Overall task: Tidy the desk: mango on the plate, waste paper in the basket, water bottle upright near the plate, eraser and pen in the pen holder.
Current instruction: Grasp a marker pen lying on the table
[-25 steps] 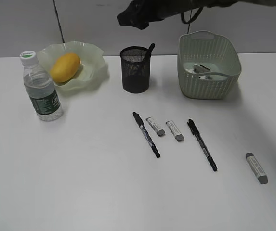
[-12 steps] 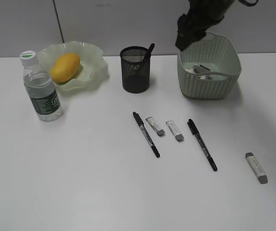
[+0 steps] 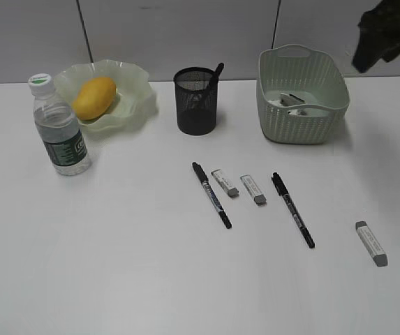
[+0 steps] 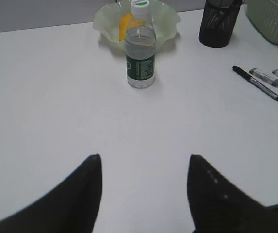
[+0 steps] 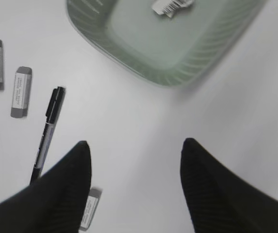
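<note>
Right gripper (image 5: pixel 135 160) hangs spread and empty beside the basket (image 3: pixel 303 125).
Nearest pen (image 3: pixel 292 209), in front of the basket: likely light, stiff, slippery; a mid-barrel pinch across its width looks best.

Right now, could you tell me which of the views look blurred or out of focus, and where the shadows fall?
Exterior view: sharp on the desk, but the right arm at top right is a dark smear; soft shadows beside the basket and pen holder. Right wrist view: basket edges streaked, fingers soft. Left wrist view: water bottle crisp, fingers blurred.
</note>
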